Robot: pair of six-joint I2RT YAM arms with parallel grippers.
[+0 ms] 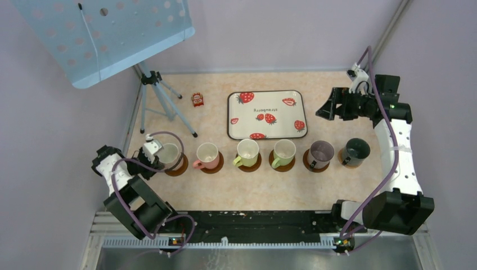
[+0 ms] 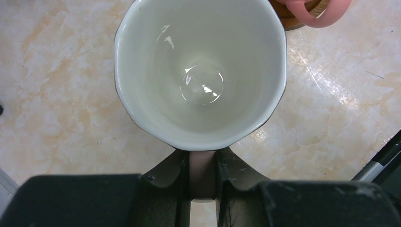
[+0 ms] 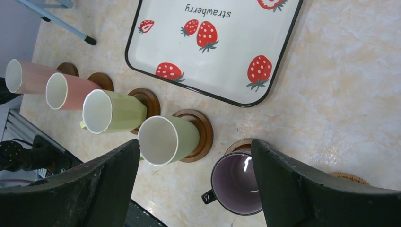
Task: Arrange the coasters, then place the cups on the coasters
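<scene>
Six cups stand in a row, each over a brown coaster (image 1: pixel 215 166). My left gripper (image 1: pixel 155 151) (image 2: pixel 203 158) is shut on the handle of the leftmost pink cup (image 1: pixel 169 155) (image 2: pixel 201 71), which is over its coaster (image 1: pixel 180 165); I cannot tell whether it rests on it. To its right come a pink cup (image 1: pixel 207 153), two light green cups (image 1: pixel 247 151) (image 1: pixel 284 151), a purple-grey cup (image 1: pixel 321 152) (image 3: pixel 236 183) and a dark cup (image 1: pixel 356 149). My right gripper (image 1: pixel 325 111) (image 3: pixel 195 142) hangs open and empty above the table, behind the purple-grey cup.
A white strawberry-print tray (image 1: pixel 267 128) (image 3: pixel 222 56) lies behind the row. A small red packet (image 1: pixel 197 99) sits left of it. A tripod (image 1: pixel 163 101) with a blue perforated panel (image 1: pixel 107 34) stands at the back left. Walls close in both sides.
</scene>
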